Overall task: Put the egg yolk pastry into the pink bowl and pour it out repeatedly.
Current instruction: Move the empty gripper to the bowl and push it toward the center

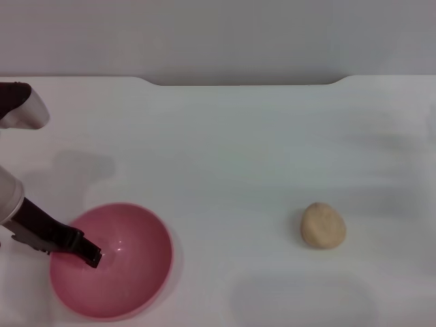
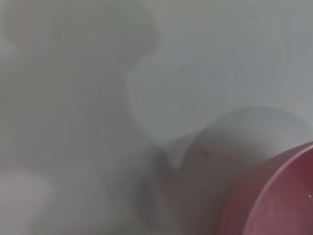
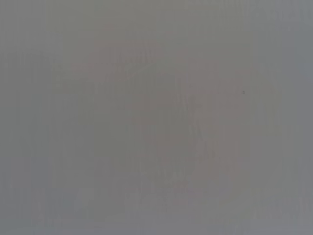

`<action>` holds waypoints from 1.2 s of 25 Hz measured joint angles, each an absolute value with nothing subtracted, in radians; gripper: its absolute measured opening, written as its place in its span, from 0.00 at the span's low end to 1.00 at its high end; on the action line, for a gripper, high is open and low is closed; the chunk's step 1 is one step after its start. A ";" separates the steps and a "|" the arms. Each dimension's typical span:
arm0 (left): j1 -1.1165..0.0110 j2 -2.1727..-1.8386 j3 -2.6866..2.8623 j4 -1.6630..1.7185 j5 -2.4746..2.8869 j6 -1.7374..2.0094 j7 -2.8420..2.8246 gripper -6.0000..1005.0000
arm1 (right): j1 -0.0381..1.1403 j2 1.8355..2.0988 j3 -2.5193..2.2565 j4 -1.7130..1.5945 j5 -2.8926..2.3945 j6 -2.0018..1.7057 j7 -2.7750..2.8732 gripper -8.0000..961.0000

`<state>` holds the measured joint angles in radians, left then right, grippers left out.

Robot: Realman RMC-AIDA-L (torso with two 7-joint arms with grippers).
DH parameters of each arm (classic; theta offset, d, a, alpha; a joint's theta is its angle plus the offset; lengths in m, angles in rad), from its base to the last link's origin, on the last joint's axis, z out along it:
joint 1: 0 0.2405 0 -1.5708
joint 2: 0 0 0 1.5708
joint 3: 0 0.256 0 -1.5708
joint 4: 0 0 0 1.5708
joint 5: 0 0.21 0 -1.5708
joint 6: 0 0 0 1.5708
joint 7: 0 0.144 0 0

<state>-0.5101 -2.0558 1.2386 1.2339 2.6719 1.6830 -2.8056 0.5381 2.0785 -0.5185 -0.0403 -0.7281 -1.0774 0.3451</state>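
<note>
Zero pastry in the bowl right now, so as far as I can judge we're at the "empty" end of a cycle and a fresh put-in is what's left to do.

The small roundish pale beige-yellow egg yolk pastry (image 1: 323, 225) is sitting on the plain white table (image 1: 238, 150) at the lower right of the head frame, well apart from everything else and with nothing touching it. The round, deep, smooth pink plastic-looking bowl (image 1: 129, 272) is down in the lower left of the frame, and it stands upright, with its opening facing up and its glossy inside showing bare. That fits a bowl that has been poured out, but that's my read, not something I can prove from one moment.

The left gripper (image 1: 88, 253) comes in from the left edge of the frame, and its dark tip sits at the bowl's rim, reaching over the inside. Honestly I can't tell how the jaws stand, or whether it's holding the bowl. The left wrist view only catches a slice of pink bowl wall in its lower right corner.

The right gripper isn't in view anywhere; its wrist view is just blank grey.

Left to do, I'd say: grip the bowl's rim if it isn't gripped already, fetch the pastry, drop it in, and tip again.
</note>
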 joint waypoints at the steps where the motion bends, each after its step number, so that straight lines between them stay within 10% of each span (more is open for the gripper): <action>1: -0.515 -2.056 1.239 1.226 2.672 1.680 -2.797 0.77 | 0.537 2.078 -0.518 -0.040 -0.728 -1.078 0.345 0.43; 7: -0.518 -2.054 1.233 1.225 2.672 1.679 -2.789 0.75 | 0.537 2.078 -0.512 -0.043 -0.727 -1.078 0.345 0.43; 23: -0.525 -2.053 1.230 1.212 2.676 1.666 -2.788 0.08 | 0.569 2.074 -0.514 -0.049 -0.725 -1.047 0.512 0.42; 30: -0.540 -2.055 1.208 1.212 2.673 1.658 -2.795 0.00 | 0.621 2.063 -0.661 -0.190 -0.977 -0.842 1.082 0.42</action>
